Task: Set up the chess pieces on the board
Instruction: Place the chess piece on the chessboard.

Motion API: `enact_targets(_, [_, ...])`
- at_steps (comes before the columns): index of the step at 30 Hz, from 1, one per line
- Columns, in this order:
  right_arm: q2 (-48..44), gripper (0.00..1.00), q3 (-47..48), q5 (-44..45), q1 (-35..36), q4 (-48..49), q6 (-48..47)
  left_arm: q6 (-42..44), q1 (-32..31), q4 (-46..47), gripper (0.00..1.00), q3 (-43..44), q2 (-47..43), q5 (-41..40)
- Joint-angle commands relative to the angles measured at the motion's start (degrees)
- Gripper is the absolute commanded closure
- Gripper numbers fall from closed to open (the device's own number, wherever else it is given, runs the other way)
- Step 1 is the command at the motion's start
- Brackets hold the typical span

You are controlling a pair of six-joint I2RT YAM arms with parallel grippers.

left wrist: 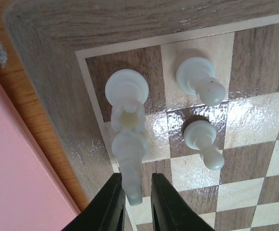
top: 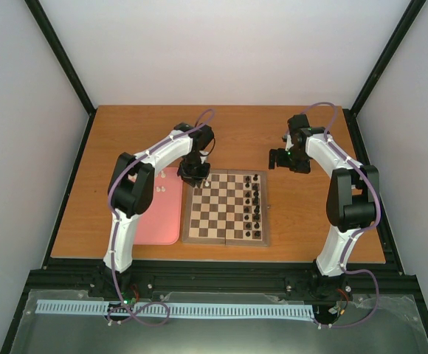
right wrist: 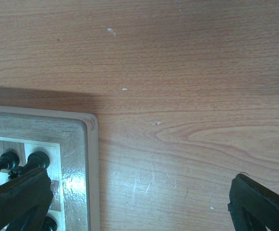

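White chess piece [left wrist: 129,151] is standing upright on the board [top: 227,241], in the left edge file just on the near side of the corner rook [left wrist: 126,98]. Your left gripper [left wrist: 135,185] is straddling its top from straight above, fingers slightly apart with a sliver of gap. Your right gripper [right wrist: 139,195] is hanging wide apart over bare table [right wrist: 178,72].

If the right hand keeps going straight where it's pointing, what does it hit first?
Probably the bare table, beside the corner of the board. One finger of the right hand overlaps the board's edge and black pieces, so those might come first.
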Motion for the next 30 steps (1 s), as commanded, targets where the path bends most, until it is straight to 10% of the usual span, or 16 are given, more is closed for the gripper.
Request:
enact_targets(1, [-0.1,0.0,0.3,0.4,-0.5,0.5,-0.9,1.0,-0.3,-0.7,0.83,1.8,0.4,1.0])
enact_targets(20, [0.2,0.0,0.3,-0.3,-0.5,0.6,-0.7,1.8,-0.3,-1.9,0.82,0.4,-1.4,1.4])
enact_targets(30, [0.4,0.0,0.5,-0.5,-0.5,0.6,-0.8,2.1,-0.3,-2.8,0.57,0.8,-4.3,-0.2])
